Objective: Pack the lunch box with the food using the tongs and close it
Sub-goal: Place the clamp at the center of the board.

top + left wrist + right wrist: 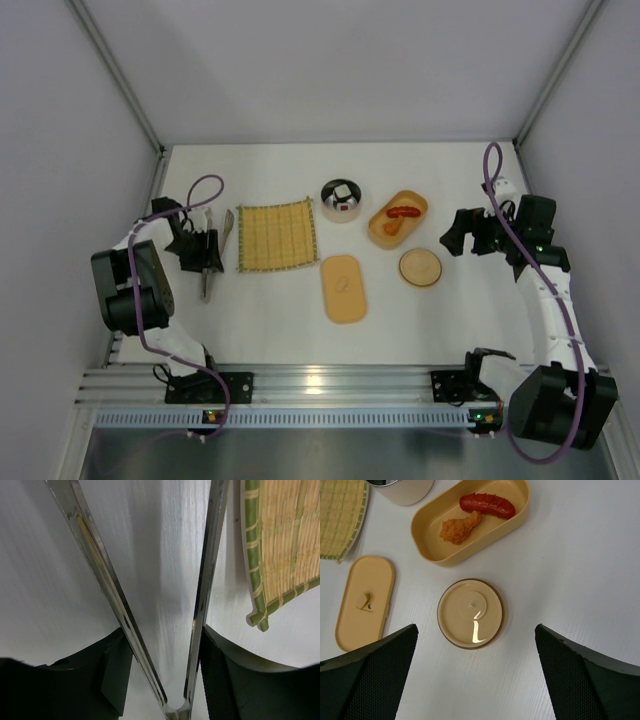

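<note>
Here, oblong yellow-orange lunch box (pixel 432 540), lid (pixel 365 625) off

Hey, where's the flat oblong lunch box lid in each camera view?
Top external: lid just below centre, nearer the arms than the open box.
Left wrist: not in it.
Right wrist: lid at the left edge.
Shared landmark: woven mat, visible in all three.

This is a robotics lab test cell: a white tabletop (pixel 260 330) boxed in by plain grey panels (pixel 330 60) on bare metal posts (pixel 115 70). At 6 o'clock an aluminium rail (pixel 330 382) carries two cabled robot arms, the left arm (pixel 135 285) at 8 o'clock and the right arm (pixel 548 300) at 4 o'clock. The lunch box (pixel 397 218) at 1 o'clock lies among a few kitchen things set out on the bare surface.
</note>
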